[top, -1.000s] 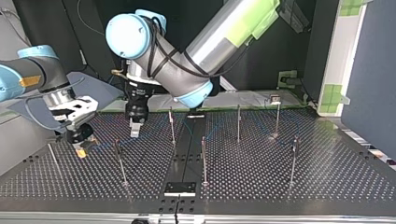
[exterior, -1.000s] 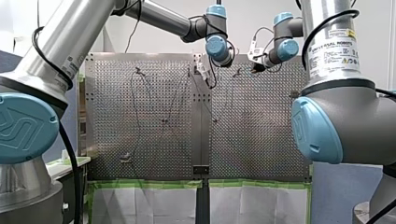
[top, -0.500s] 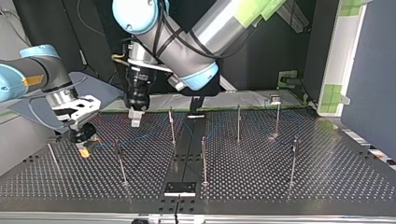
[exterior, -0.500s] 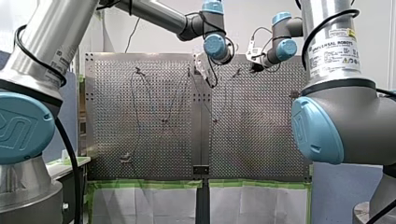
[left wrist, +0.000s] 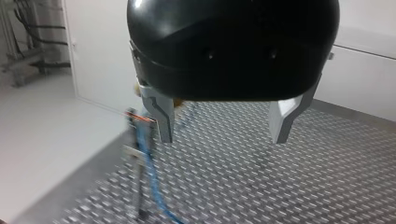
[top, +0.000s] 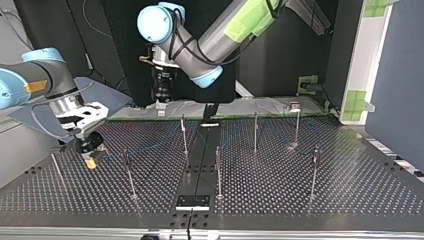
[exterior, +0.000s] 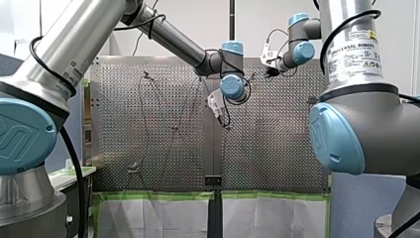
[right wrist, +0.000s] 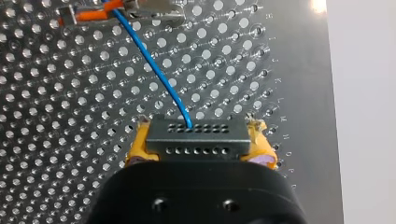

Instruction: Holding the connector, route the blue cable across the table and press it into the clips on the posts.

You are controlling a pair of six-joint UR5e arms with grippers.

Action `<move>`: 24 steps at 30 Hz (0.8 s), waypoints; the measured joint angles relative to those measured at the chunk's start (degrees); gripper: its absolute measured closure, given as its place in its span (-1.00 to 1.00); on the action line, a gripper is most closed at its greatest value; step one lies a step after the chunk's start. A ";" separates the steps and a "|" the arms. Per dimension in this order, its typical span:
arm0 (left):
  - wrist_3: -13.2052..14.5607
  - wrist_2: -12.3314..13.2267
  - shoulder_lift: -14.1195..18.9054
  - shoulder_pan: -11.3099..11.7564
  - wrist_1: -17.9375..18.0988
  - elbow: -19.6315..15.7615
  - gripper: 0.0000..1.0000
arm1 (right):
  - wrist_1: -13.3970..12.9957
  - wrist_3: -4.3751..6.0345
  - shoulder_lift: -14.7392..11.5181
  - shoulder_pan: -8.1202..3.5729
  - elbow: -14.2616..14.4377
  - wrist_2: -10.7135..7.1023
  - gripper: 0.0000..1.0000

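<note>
Front view: white rectangular label [exterior: 354,52] on my right arm's silver tube [exterior: 341,15], header reads "UNIVERSAL ROBOTS". The fine print under it is too small to read. It also carries small yellow warning signs [exterior: 369,63], symbols illegible.
Small white label [exterior: 71,69] on my left arm's silver tube [exterior: 84,29]: unreadable.
Blue round joint cap [exterior: 20,135]: embossed curved logo mark, no letters legible.
Right wrist view: single stamped letters [right wrist: 279,99] along the edge of the perforated metal table [right wrist: 303,70], one per hole row, reading roughly J, K, L, M, N, O.
Top and left wrist views: nothing readable.
</note>
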 joint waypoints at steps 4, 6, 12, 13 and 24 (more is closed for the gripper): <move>-0.42 -0.28 -1.41 -0.10 2.05 -2.06 -1.00 | 0.00 -0.04 0.04 0.02 0.00 0.02 1.00; -0.79 -0.61 -1.64 -0.33 3.13 -3.14 -1.00 | -0.01 -0.06 0.03 0.02 0.01 0.03 1.00; -2.88 -3.04 -1.73 -1.04 6.26 -6.30 -1.00 | -0.01 -0.10 0.07 0.04 0.00 0.03 1.00; -3.03 -3.35 -1.73 -1.10 6.74 -6.75 -1.00 | 0.00 -0.10 0.09 0.04 0.01 0.03 1.00; -2.04 -3.92 -1.67 -1.40 12.86 -12.87 -1.00 | -0.01 -0.10 0.17 0.01 0.02 0.03 1.00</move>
